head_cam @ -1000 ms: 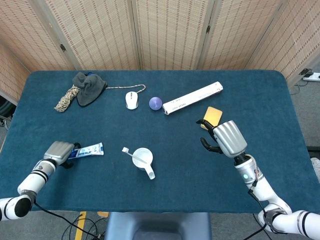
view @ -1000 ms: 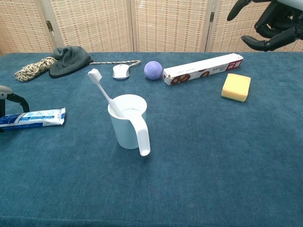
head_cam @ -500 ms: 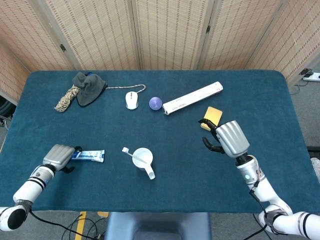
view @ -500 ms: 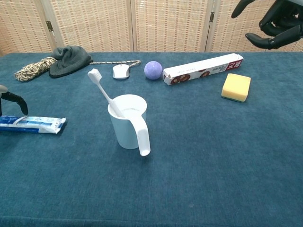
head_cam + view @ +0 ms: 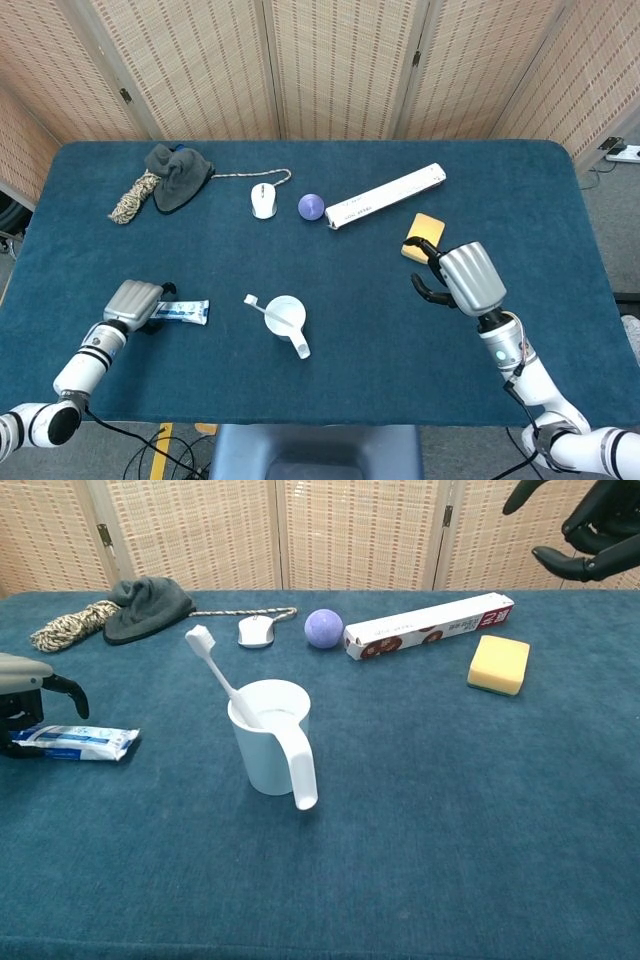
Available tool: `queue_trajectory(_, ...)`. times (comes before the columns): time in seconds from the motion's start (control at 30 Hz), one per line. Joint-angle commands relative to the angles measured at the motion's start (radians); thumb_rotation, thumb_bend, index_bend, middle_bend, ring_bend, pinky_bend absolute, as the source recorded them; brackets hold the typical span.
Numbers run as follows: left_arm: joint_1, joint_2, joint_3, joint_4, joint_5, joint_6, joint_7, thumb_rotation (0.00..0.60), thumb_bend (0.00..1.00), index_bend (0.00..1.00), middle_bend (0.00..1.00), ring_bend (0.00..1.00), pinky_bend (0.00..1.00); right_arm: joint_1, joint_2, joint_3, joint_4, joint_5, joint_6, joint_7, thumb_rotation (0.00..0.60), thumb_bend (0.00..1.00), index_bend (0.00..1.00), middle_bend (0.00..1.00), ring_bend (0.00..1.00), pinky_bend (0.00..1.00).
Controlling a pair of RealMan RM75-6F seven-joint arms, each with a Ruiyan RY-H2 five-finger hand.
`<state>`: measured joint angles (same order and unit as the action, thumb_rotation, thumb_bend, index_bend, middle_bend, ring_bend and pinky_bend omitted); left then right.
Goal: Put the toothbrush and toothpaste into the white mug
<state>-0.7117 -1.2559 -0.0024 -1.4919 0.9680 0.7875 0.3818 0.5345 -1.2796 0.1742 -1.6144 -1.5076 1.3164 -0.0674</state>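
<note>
The white mug (image 5: 285, 318) (image 5: 270, 740) stands upright near the table's front, handle toward me. A white toothbrush (image 5: 258, 305) (image 5: 215, 672) leans in it, head up and to the left. The toothpaste (image 5: 185, 313) (image 5: 82, 741) lies flat on the cloth, left of the mug. My left hand (image 5: 135, 302) (image 5: 25, 685) sits over the tube's left end, one finger arched above it with a gap. My right hand (image 5: 465, 278) (image 5: 585, 525) hangs above the table right of the mug, fingers loosely curved and apart, holding nothing.
A yellow sponge (image 5: 423, 235) (image 5: 499, 664) lies just behind my right hand. Along the back stand a long white box (image 5: 385, 196), a purple ball (image 5: 311, 206), a white mouse (image 5: 263, 200), a grey cloth (image 5: 178, 175) and a rope bundle (image 5: 132, 197).
The toothpaste dropped from a slight tilt to lie flat. My left hand dipped back, then moved right over the tube's end. My right hand drifted slightly right and back.
</note>
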Motion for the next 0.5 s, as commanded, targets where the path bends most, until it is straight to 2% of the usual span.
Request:
queue_trajectory(0.03, -0.005, -0.009, 0.002, 0.001, -0.003, -0.004, 0.009, 0.6, 0.35, 0.29, 0.91, 0.92, 0.9, -0.002, 0.001, 0.0, 0.002, 0.0, -0.001, 0.003, 0.6, 0.36, 0.29, 0.9, 1.0, 0.98)
queue_trajectory(0.5, 0.015, -0.078, 0.004, 0.056, 0.052, 0.061, 0.02, 0.6, 0.35, 0.42, 0.91, 0.92, 0.9, -0.003, -0.008, 0.002, 0.02, 0.001, -0.013, 0.014, 0.6, 0.36, 0.29, 0.9, 1.0, 0.98)
